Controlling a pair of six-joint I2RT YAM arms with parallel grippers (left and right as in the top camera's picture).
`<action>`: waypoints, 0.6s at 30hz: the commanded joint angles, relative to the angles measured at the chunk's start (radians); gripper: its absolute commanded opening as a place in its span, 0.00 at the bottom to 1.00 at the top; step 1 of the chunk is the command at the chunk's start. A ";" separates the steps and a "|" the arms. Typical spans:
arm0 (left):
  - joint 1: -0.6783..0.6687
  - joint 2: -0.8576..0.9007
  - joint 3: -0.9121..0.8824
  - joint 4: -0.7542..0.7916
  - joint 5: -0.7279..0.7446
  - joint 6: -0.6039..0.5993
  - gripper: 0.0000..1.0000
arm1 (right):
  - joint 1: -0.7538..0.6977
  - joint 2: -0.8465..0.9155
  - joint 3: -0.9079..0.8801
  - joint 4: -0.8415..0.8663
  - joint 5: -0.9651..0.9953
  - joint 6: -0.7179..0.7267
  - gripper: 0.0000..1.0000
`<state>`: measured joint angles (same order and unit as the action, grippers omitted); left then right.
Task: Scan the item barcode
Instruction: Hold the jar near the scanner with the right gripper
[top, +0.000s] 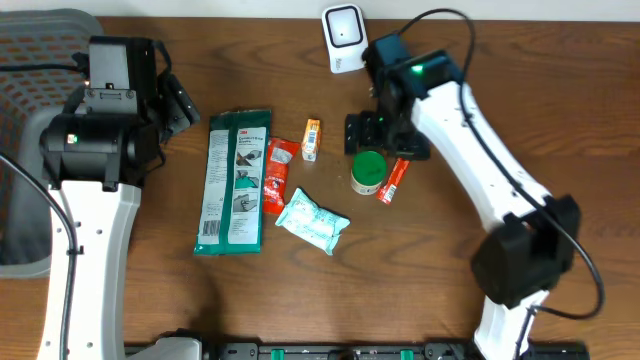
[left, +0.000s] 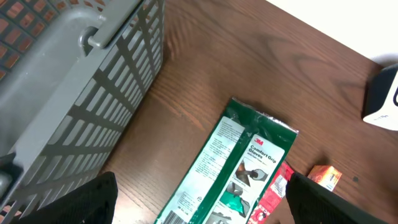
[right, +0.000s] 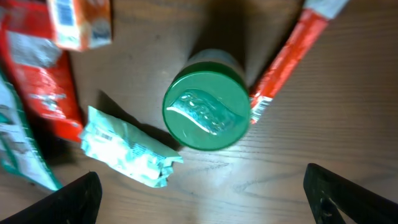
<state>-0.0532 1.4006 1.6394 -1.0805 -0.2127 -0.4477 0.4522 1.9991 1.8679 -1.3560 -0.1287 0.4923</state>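
Brown wooden table (top: 420, 280), grey basket (left: 68, 93) at left edge. White scanner (top: 343, 37) at far edge. Right gripper (right: 205, 199) hovers over green-lidded jar (right: 206, 102), fingers spread wide, grasping nothing. Jar stands upright on table, well short of scanner. Red tube (right: 283, 65) just beside its lid, pale green wrapped pack (right: 127, 146) near its other side. Left gripper (left: 199, 199) likewise spread wide, empty, above green glove pack (left: 233, 165). Red packet (top: 277, 175) and small orange box (top: 311, 139) lie between glove pack and jar.

jar (top: 367, 172) 1 | box (top: 311, 139) 1 | scanner (top: 343, 36) 1 | basket (top: 35, 45) 1 | packets (top: 236, 180) (top: 277, 175) (top: 312, 222) (top: 393, 181) 4
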 joint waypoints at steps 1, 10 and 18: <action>0.004 0.004 0.017 -0.003 -0.013 0.002 0.87 | 0.020 0.052 -0.006 -0.003 -0.007 -0.082 0.99; 0.004 0.004 0.017 -0.003 -0.013 0.002 0.87 | 0.021 0.160 -0.006 0.002 0.014 -0.105 0.99; 0.004 0.004 0.017 -0.003 -0.013 0.002 0.87 | 0.029 0.209 -0.006 0.025 0.079 -0.176 0.99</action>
<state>-0.0532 1.4006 1.6394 -1.0805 -0.2131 -0.4477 0.4698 2.1963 1.8652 -1.3396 -0.0772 0.3759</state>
